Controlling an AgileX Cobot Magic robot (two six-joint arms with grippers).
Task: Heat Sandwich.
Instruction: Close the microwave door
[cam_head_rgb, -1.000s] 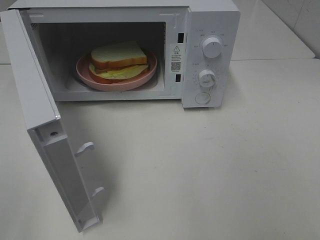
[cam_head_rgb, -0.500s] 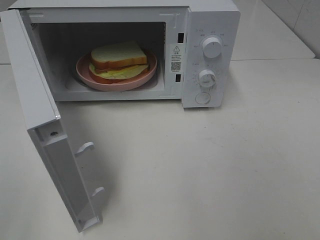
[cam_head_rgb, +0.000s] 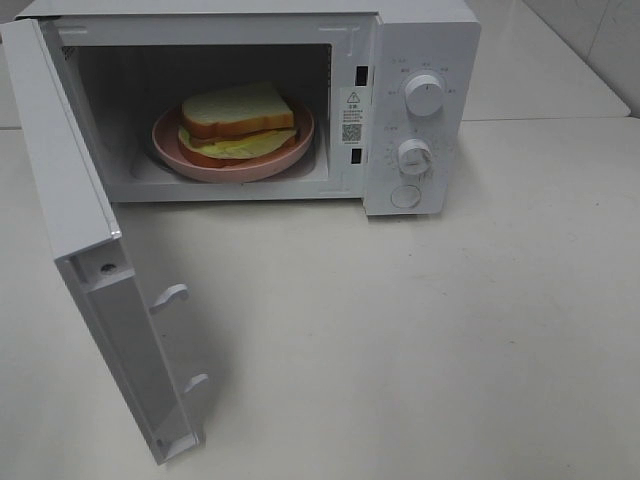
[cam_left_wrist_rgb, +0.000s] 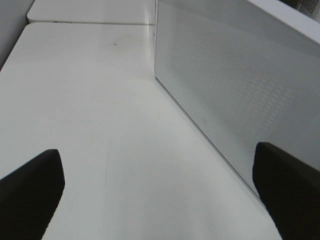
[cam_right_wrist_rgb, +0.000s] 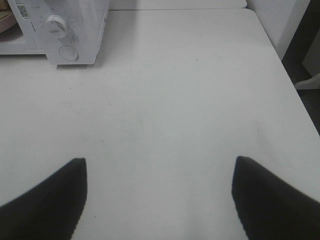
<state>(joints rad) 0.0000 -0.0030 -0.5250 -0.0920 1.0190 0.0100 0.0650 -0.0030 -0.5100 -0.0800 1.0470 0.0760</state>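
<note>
Sandwich (cam_head_rgb: 238, 118) is sitting on the pink plate (cam_head_rgb: 172, 140) inside the microwave (cam_head_rgb: 420, 30) cavity, at the back edge of the desk (cam_head_rgb: 450, 330). Door (cam_head_rgb: 75, 190) is standing wide open, reaching toward the front left corner.

Left fingers (cam_left_wrist_rgb: 30, 190) are spread wide and gripping nothing, hovering over bare desk just beside the door's outer face. Right fingers (cam_right_wrist_rgb: 45, 200) are also parted and empty, hanging over the desk toward the right edge, well apart from the control panel.

Step in hand, as I am reading it: closing the door. Best done by pushing with the left arm on the outer face near the latch edge, following the door's arc slowly so the microwave is not sliding, until the hooks are seating. Knobs (cam_head_rgb: 424, 94) come after.
</note>
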